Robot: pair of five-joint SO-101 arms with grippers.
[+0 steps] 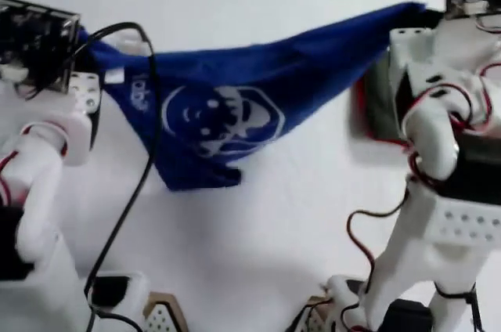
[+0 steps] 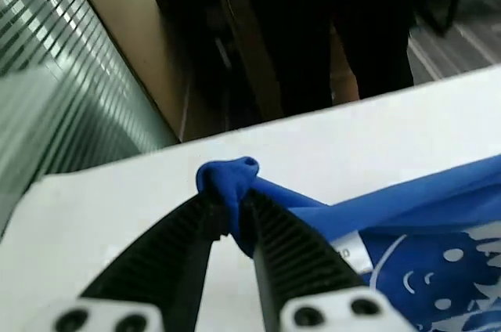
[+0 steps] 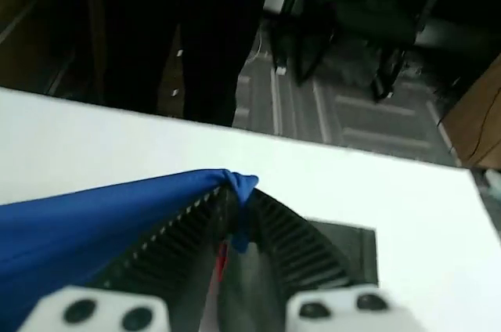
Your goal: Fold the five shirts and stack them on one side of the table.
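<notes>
Between left claw and right claw, blue shirt (corners pinched)

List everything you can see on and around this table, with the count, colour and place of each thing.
shirt: one, blue with a white print, stretched above the table between the two grippers, its middle sagging toward the tabletop.
table: one, white, beneath both arms.
dark item: one, dark grey with a red edge, on the table's right side by the right arm; I cannot tell what it is.
cable: one, black, running down from the left arm in front of the shirt.
left gripper: one, black fingers, shut on the shirt corner near its white label.
right gripper: one, black fingers, shut on the opposite corner.
</notes>
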